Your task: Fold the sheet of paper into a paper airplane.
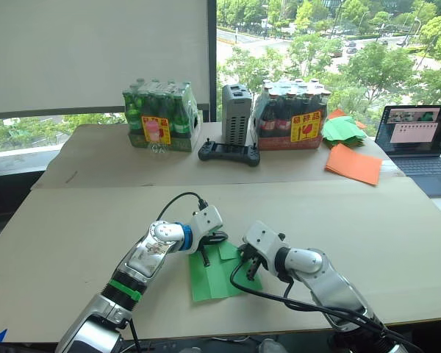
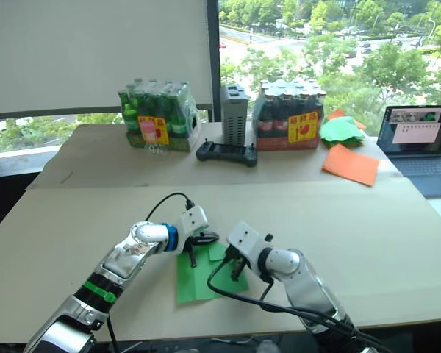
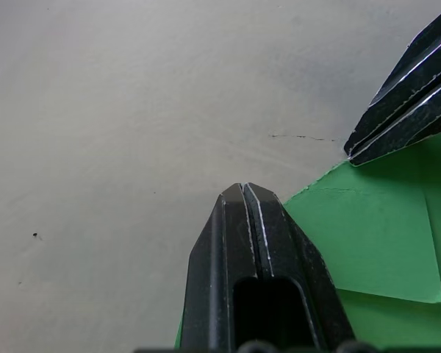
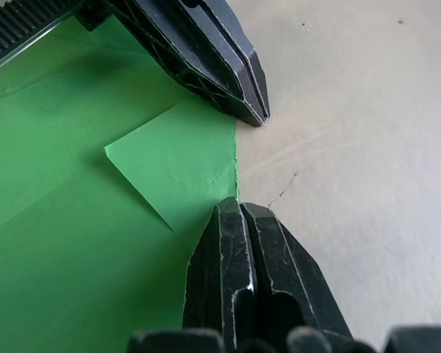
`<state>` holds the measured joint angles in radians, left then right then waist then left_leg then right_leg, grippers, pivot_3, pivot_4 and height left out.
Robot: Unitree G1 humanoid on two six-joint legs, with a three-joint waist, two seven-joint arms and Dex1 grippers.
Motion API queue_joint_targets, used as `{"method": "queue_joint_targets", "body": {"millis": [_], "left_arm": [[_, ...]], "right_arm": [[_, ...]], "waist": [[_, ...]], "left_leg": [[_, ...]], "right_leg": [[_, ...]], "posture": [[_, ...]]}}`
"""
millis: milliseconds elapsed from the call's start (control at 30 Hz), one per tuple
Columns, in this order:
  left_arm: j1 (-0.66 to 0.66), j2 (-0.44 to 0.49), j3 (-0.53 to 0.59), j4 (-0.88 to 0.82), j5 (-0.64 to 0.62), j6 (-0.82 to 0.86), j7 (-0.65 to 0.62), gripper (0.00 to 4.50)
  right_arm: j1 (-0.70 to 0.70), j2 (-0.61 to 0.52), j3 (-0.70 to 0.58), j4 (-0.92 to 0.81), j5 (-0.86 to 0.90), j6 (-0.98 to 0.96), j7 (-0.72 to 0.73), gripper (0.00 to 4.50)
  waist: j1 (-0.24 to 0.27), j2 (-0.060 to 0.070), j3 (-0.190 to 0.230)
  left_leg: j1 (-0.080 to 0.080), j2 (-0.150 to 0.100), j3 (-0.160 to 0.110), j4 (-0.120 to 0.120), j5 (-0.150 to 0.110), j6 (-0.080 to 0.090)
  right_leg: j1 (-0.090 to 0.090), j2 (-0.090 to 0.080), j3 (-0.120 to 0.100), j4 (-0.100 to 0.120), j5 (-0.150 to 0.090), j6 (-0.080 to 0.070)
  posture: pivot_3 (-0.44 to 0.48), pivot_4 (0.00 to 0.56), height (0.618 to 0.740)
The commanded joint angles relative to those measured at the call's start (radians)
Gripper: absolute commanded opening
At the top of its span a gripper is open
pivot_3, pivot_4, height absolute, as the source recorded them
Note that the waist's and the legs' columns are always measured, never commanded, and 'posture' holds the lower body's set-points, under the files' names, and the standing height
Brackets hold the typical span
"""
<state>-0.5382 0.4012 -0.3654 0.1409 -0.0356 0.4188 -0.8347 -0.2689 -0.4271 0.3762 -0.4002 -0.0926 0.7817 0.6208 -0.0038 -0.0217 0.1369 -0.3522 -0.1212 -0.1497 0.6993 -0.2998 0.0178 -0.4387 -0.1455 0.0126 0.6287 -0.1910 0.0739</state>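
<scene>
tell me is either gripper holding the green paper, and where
Neither holds it. Both the left gripper and the right gripper are shut, tips pressing at the far edge of the sheet of paper.

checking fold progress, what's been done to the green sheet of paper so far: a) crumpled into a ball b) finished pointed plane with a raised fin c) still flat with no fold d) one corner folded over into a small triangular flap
d: the sheet of paper lies flat with one corner flap turned over, between the shut left gripper and the shut right gripper.
</scene>
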Motion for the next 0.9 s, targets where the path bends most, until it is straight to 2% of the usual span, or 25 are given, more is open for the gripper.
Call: {"method": "queue_joint_targets", "body": {"millis": [33,433,733,900], "left_arm": [[0.026,0.014,-0.018,0.025,0.038,0.020,0.008,0.00],[0.024,0.017,-0.022,0.027,0.041,0.014,0.002,0.00],[0.019,0.012,-0.019,0.036,0.042,0.008,0.005,0.00],[0.017,0.013,-0.016,0.031,0.042,0.008,0.008,0.00]], "right_arm": [[0.043,-0.028,-0.003,-0.025,0.018,0.069,0.006,0.03],[0.137,-0.127,-0.047,-0.145,0.059,0.130,0.006,0.03],[0.054,-0.053,-0.136,-0.208,0.162,0.022,0.002,0.03],[0.003,-0.006,-0.101,-0.169,0.177,0.009,-0.014,0.03]], "waist": [[0.001,0.000,0.000],[0.008,-0.001,0.000],[0.008,-0.001,0.000],[0.009,-0.001,0.000]], "left_leg": [[0.000,0.000,0.000,0.000,0.000,0.000],[0.000,0.000,0.000,-0.002,0.000,0.001],[0.000,0.000,0.000,-0.002,-0.001,0.001],[0.000,0.000,0.000,-0.002,0.000,0.001]], "right_leg": [[0.000,0.000,0.000,0.000,0.000,0.000],[0.001,0.000,0.000,-0.002,-0.001,0.001],[0.000,0.000,0.000,-0.002,-0.001,0.001],[0.000,0.000,0.000,-0.002,-0.001,0.001]], "posture": [[0.000,0.150,0.707],[0.000,0.150,0.707],[0.000,0.150,0.707],[0.000,0.150,0.707]]}}
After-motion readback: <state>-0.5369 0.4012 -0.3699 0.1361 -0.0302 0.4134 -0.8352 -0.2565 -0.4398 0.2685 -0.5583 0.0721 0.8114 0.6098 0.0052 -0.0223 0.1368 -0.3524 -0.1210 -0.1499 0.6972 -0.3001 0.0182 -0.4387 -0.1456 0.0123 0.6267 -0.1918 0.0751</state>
